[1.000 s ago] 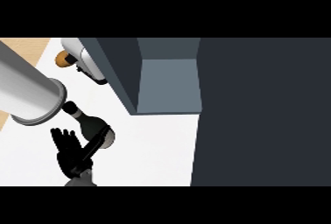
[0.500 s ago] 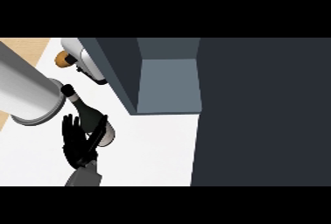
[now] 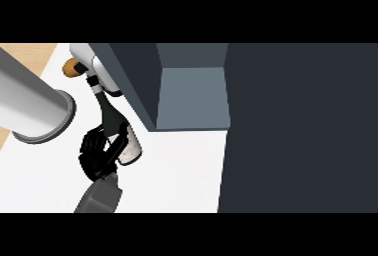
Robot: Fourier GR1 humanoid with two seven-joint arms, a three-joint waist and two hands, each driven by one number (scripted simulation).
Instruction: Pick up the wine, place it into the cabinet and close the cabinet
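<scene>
Kitchen: white counter (image 3: pixel 177 170), grey cabinet (image 3: pixel 192 97) standing open, wine bottle (image 3: pixel 111 117), wood floor (image 3: pixel 29 55) beyond.

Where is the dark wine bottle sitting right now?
In the head view, the dark wine bottle with a white label is left of centre on the white counter, gripped by the black hand, just left of the open grey cabinet.

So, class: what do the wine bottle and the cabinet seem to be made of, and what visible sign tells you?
Wine bottle: probably dark glass, given its near-black neck and body with a pale label. Cabinet: looks like matt painted board, from its flat blue-grey panels without grain or shine. Either guess rests on look alone.
</scene>
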